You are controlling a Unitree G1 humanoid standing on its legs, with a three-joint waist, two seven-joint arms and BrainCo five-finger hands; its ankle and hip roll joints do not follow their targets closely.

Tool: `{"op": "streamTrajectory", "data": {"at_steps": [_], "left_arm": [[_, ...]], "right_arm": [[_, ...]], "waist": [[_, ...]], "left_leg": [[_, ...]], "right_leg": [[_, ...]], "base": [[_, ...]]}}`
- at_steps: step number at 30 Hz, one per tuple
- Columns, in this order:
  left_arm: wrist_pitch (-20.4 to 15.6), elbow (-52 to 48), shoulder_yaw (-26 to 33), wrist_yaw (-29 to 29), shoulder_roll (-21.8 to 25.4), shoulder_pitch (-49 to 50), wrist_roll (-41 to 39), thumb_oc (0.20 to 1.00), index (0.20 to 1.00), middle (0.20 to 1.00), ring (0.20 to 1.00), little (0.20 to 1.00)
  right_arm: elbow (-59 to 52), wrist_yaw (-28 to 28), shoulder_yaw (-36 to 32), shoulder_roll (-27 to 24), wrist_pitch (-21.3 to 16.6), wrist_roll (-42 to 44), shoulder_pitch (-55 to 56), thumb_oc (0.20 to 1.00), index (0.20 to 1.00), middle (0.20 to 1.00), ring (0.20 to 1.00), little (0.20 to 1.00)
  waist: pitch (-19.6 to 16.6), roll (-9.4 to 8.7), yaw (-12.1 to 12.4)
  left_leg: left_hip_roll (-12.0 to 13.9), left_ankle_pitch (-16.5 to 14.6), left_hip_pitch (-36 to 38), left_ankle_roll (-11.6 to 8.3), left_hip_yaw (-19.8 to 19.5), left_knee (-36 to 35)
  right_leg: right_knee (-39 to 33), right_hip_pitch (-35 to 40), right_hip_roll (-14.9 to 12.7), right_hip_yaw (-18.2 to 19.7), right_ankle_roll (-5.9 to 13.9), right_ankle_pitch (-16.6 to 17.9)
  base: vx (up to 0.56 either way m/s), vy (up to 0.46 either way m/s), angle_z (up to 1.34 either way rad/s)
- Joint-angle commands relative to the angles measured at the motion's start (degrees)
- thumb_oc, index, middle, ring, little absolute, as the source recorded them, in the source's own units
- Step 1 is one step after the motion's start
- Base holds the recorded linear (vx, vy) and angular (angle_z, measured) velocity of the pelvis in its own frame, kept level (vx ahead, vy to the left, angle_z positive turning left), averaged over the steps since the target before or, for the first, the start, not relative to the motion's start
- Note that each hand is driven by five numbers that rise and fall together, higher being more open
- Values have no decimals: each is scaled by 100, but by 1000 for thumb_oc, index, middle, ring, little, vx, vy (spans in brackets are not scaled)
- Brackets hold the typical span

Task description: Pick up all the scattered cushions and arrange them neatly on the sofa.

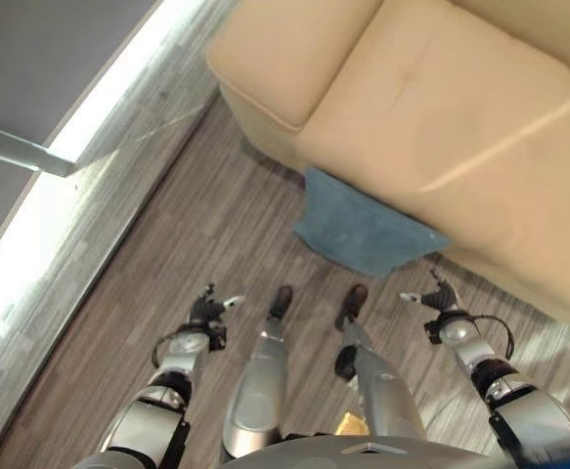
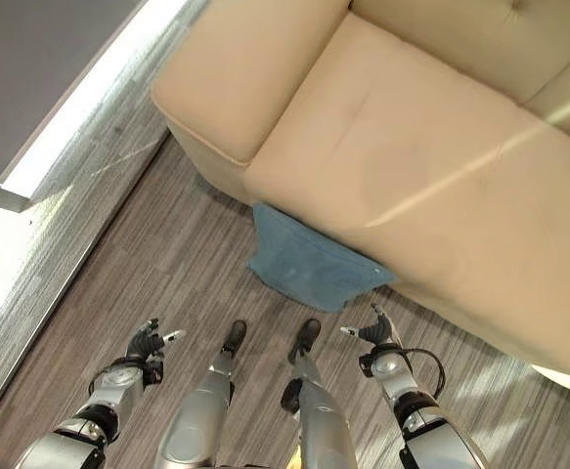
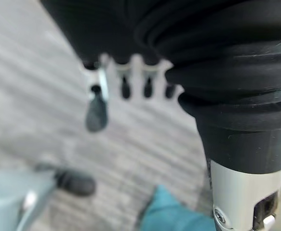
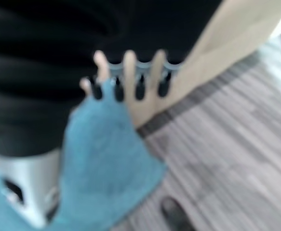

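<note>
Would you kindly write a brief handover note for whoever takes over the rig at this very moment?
Left hand: open, holding nothing, above the wood floor.
Right hand: open, holding nothing, close to the blue cushion's corner.
Blue cushion: on the floor, leaning against the front of the beige sofa.
Done: no cushion on the sofa seat in view.
Left: grasp the blue cushion, lift it and set it neatly on the sofa.
</note>
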Motion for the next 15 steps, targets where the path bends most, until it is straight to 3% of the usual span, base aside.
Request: {"op": "streamTrajectory", "data": {"at_steps": [1,8,14,15], "left_arm": [[-382,-157,75,548,199,-349,-348,1000,1000,1000,1000,1000],[-620,-562,12,1489,321,-1319,-211,1000,1000,1000,1000,1000],[-588,-584,-122,1507,533,-1898,-285,1000,1000,1000,1000,1000],[-587,-559,-126,1510,598,-2024,-292,1000,1000,1000,1000,1000]], "right_arm": [[-399,-712,124,-275,-118,171,-167,1000,1000,1000,1000,1000],[-1022,-1891,-298,-269,-263,23,-940,1000,1000,1000,1000,1000],[-1373,-2196,-445,-457,-294,-20,-1244,1000,1000,1000,1000,1000],[-1356,-2211,-473,-504,-301,11,-1300,1000,1000,1000,1000,1000]], "waist": [[-223,46,-92],[-46,9,-432],[-55,-106,-724],[-26,-145,-810]], "left_leg": [[-26,63,-300,-75,182,-204],[-54,-5,-1486,0,440,215],[-98,-153,-2294,71,552,631],[-175,-11,-2485,112,587,694]], "right_leg": [[568,-163,-320,329,714,-486],[687,-1409,-412,736,796,-294],[672,-2122,-441,994,864,-146],[656,-2292,-509,1014,842,32]], "base": [[-101,79,-23],[-79,115,-27],[-22,109,-24],[-34,138,-24]]}}
